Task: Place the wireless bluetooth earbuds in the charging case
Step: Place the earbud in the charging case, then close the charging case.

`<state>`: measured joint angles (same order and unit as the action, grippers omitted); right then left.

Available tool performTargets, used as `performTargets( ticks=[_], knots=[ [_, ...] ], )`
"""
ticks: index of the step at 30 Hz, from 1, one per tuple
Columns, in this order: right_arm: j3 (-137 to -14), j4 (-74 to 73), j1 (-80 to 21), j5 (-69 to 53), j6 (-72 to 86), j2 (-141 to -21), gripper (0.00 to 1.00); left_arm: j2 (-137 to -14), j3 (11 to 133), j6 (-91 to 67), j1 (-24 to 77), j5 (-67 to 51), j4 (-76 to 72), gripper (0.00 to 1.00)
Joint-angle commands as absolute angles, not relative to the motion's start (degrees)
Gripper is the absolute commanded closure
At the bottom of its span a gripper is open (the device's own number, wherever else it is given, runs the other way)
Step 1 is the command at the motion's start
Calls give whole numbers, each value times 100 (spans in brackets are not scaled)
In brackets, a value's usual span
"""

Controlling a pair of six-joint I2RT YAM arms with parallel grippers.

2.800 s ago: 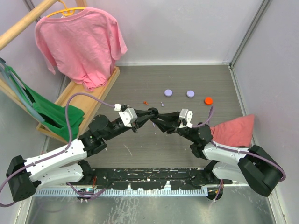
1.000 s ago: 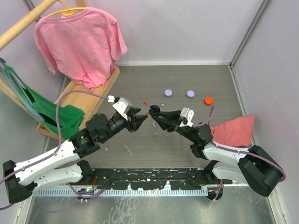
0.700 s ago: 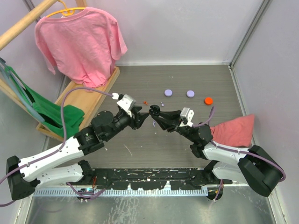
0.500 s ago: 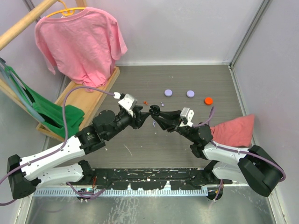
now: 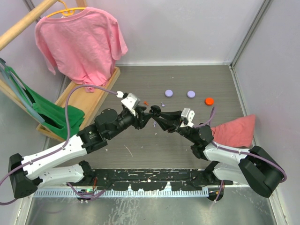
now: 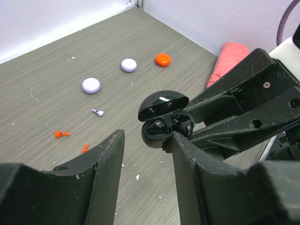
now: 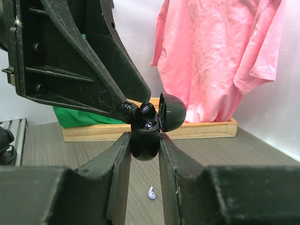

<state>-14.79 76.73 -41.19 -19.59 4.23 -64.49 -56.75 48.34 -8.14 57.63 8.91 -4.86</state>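
The charging case (image 7: 145, 149) is a round black puck with its lid (image 7: 171, 112) swung open, held up above the table. My right gripper (image 7: 144, 138) is shut on its base. Two black earbuds (image 6: 159, 125) (image 6: 184, 126) sit in the case's wells; in the right wrist view one earbud (image 7: 126, 111) sticks out at the left rim. My left gripper (image 6: 146, 139) is open right in front of the case with nothing between its fingers. Its right finger (image 6: 185, 154) reaches the case's rim beside that earbud. In the top view the left gripper (image 5: 145, 117) and the right gripper (image 5: 155, 114) meet tip to tip.
Two lilac discs (image 5: 168, 93) (image 5: 191, 94) and an orange disc (image 5: 209, 101) lie farther back. A lilac scrap (image 6: 97, 112) and red scraps (image 6: 61, 134) lie under the grippers. A pink cloth (image 5: 234, 131) is at right, a wooden rack (image 5: 82, 101) with a pink shirt (image 5: 79, 42) at left.
My left arm has moved right, bringing its open fingers up against the case. The right gripper has held the case still.
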Motion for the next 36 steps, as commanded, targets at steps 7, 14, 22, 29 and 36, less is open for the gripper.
performTargets(
  ticks=[7, 14, 22, 29, 36],
  knots=[
    [-1556, 8141, -4128, -1993, 419, -6452, 99, -5784, 5205, -951, 5774, 635, -704, 51],
    [-1547, 8156, -4131, -2004, 431, -6442, 99, -5849, 5276, -1022, 5781, 704, -612, 49],
    [-1469, 8149, -4131, -1960, 424, -6435, 99, -5687, 5501, -1095, 5754, 827, 138, 39],
    [-1443, 8108, -4131, -2117, 445, -6451, 99, -5451, 5528, -1564, 5010, -708, 652, 27],
    [-1500, 8104, -4131, -2460, 554, -6508, 99, -5406, 5385, -2393, 4146, -2366, 456, 21]
  ],
)
